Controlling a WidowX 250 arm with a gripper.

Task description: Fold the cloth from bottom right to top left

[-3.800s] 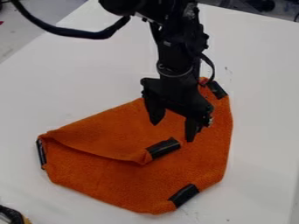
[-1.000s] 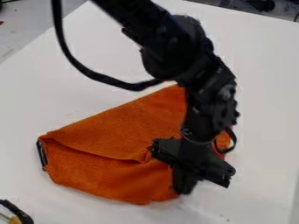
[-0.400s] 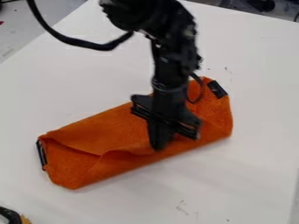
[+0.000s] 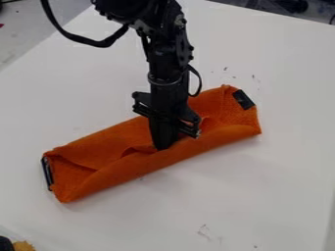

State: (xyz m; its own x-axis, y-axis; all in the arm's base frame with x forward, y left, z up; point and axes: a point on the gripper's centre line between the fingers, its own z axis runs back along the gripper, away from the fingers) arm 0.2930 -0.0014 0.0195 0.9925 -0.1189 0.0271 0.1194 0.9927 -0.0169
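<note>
The gripper (image 4: 163, 142) points down over the middle of the orange cloth (image 4: 137, 165), its fingers together on the cloth's corner, which is mostly hidden by them. The cloth lies as a long band slanting from lower left to upper right. Its lower-right side is turned up and over toward the upper left, and the fold bulges along the front edge. A black patch (image 4: 243, 100) marks the upper-right end, and another black patch (image 4: 46, 173) the left end.
The cloth rests on a white table (image 4: 262, 196) with small dark marks near the front and upper right. At the lower-left corner is a dark and yellow object (image 4: 22, 245). A cable loops beside the arm at the top.
The gripper went down to the cloth's bottom-right corner, closed there, and moved up and left with it. The lower-right side, flat at first, has folded over toward the upper left.
</note>
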